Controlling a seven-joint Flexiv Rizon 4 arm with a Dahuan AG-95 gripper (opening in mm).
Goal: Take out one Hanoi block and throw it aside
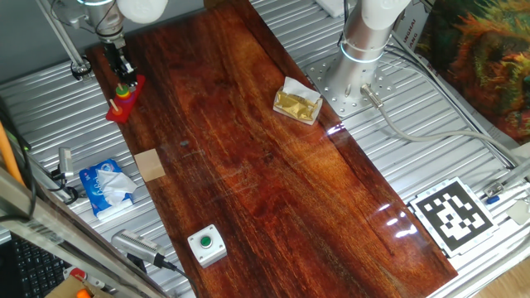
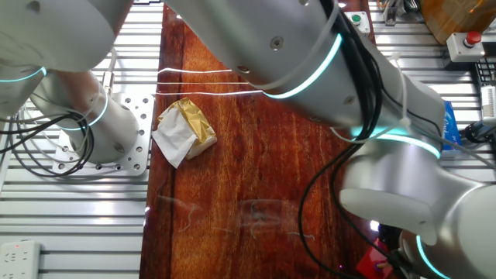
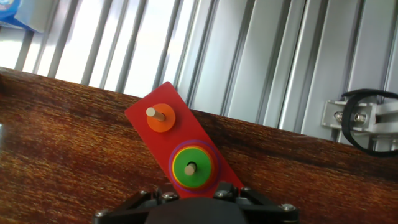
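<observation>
The Hanoi block is the small green ring (image 3: 191, 168) on top of a stack of yellow, red and purple rings on one peg of a red base (image 3: 205, 143). An orange ring (image 3: 160, 118) sits on the neighbouring peg. In one fixed view the red base (image 1: 124, 106) lies at the table's far left corner, with the ring stack (image 1: 124, 89) on it. My gripper (image 1: 121, 73) hangs just above the stack. In the hand view only its dark housing (image 3: 196, 211) and two partly spread knuckles show at the bottom edge, either side of the green ring. It holds nothing.
A gold tissue packet with a white tissue sticking out lies near the arm's mount (image 1: 352, 87). A wooden block (image 1: 150, 164), a tissue pack (image 1: 108, 186) and a green button box (image 1: 205, 244) sit along the left edge. The table edge and metal slats (image 3: 249, 62) lie just beyond the red base.
</observation>
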